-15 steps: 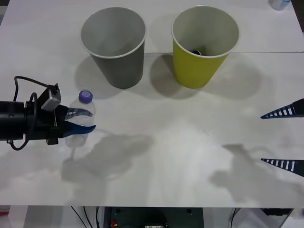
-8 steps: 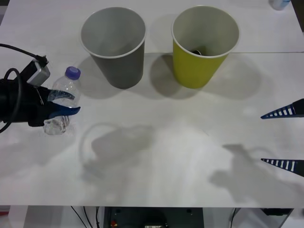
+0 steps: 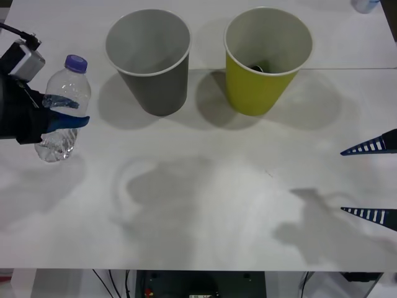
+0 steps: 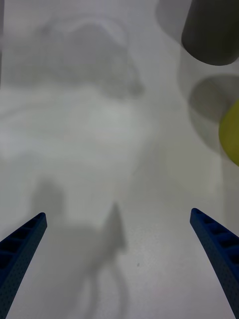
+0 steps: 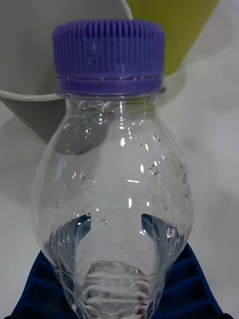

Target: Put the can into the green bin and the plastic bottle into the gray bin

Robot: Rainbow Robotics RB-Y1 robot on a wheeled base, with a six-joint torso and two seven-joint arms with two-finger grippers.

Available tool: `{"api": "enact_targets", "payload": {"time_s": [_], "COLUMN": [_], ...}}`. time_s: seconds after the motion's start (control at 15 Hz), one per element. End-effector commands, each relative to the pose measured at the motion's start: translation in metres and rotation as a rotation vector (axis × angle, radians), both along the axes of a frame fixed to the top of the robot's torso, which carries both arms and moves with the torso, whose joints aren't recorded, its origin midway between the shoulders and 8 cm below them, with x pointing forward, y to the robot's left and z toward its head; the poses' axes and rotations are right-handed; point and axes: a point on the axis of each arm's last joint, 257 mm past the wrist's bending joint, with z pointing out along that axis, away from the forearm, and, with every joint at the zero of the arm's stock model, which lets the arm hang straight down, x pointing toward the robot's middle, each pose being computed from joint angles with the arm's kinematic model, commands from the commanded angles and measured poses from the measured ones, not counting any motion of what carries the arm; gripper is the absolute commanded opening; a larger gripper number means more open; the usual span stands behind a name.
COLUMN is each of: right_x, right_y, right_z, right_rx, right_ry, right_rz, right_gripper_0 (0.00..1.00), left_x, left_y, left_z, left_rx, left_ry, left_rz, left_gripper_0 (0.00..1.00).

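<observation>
Plastic bottle clamped in the left end effector, raised at the left edge of the counter.

The gray bin (image 3: 147,59) and the green bin (image 3: 267,58) are seen upright side by side at the far side of the counter (image 3: 211,205); a dark object lies inside the green one. The plastic bottle (image 3: 62,105), held left of the gray bin and clear of the surface, is judged light, thin-walled and easily crushed; a moderate hold across the mid-body, as taken by the left end effector (image 3: 65,112), is judged sound. It is clear, unlabelled, droplet-flecked, purple-capped. The right end effector (image 3: 371,180) is parked at the right, fingers apart.
</observation>
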Motion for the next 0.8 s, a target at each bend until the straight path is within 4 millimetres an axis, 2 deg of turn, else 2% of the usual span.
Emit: {"api": "enact_targets", "payload": {"time_s": [0.07,0.2,0.33,0.47,0.8], "right_x": [0.0,0.0,0.0,0.0,0.0], "right_y": [0.0,0.0,0.0,0.0,0.0], "right_z": [0.0,0.0,0.0,0.0,0.0], "right_rx": [0.0,0.0,0.0,0.0,0.0], "right_ry": [0.0,0.0,0.0,0.0,0.0], "right_rz": [0.0,0.0,0.0,0.0,0.0], "right_gripper_0": [1.0,1.0,1.0,1.0,1.0], "left_x": [-0.005,-0.001,0.011,0.028,0.081], "left_y": [-0.011,-0.017,-0.023,-0.024,-0.043], "left_z": [0.015,0.032,0.05,0.066,0.103], "left_rx": [0.07,0.081,0.051,0.026,0.011], "left_ry": [0.019,0.033,0.036,0.038,0.068], "left_rz": [-0.035,-0.031,-0.019,-0.011,-0.002], "left_gripper_0": [0.0,0.0,0.0,0.0,0.0]}}
